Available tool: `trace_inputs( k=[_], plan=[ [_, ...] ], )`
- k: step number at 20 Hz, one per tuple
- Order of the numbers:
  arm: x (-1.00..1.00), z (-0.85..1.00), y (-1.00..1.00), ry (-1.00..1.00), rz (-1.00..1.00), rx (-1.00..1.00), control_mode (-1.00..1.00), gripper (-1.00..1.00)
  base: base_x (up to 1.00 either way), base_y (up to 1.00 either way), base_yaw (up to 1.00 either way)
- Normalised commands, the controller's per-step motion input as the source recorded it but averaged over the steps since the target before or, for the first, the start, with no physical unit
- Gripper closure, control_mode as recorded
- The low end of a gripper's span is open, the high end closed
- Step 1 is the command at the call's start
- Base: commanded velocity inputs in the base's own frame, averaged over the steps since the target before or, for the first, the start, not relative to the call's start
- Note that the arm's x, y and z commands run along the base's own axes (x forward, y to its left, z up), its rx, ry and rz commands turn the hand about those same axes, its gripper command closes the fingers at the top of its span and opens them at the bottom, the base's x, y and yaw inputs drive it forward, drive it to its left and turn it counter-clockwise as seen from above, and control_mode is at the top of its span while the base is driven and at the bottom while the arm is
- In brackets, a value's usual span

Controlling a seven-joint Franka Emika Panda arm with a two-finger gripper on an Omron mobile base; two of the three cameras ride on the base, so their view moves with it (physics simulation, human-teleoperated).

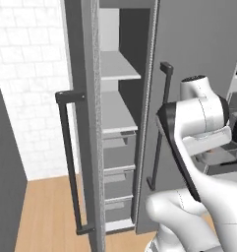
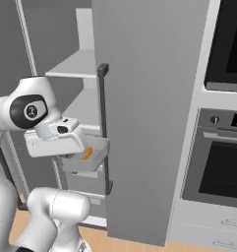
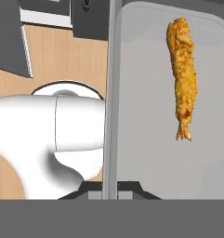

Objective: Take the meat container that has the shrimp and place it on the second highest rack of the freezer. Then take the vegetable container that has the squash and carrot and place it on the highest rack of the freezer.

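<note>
Hand view looks straight down into a pale grey meat container [image 3: 150, 116] with rounded corners, and the one thing in it is the shrimp [image 3: 182, 74], a long, thin, breaded orange-yellow piece lying lengthwise near one side, its small tail fin toward the bottom of the picture. The container's near rim runs as a thin grey wall up the middle of that view, and the gripper [image 3: 109, 189] is clamped tight on this rim at the bottom edge, the dark fingertips pressed against the wall with no gap showing between them. In the right base view the same tray [image 2: 93, 156] hangs off the front of the white hand, held in the air in front of the freezer [image 2: 149, 123], beside its long dark bar handle [image 2: 104, 128], with the orange piece visible inside. In the left base view the freezer door stands open; the highest rack [image 1: 117, 66] and the second highest rack [image 1: 117, 115] are flat pale shelves above the drawers [image 1: 119, 170], and the tray shows as a translucent grey box to the right of the arm
</note>
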Motion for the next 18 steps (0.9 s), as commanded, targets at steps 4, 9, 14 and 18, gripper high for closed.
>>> trace_inputs(
  k=[4, 9, 14, 18],
  plan=[
    [0.0, 0.0, 0.0, 0.0, 0.0, 0.0, 1.0, 1.0, 0.0, -0.59, 0.19],
    [0.0, 0.0, 0.0, 0.0, 0.0, 0.0, 1.0, 1.0, 0.0, -0.55, 0.2],
    [0.0, 0.0, 0.0, 0.0, 0.0, 0.0, 1.0, 1.0, 0.06, -0.27, 0.25],
    [0.0, 0.0, 0.0, 0.0, 0.0, 0.0, 1.0, 1.0, 0.43, 0.0, 0.25]
  ],
)
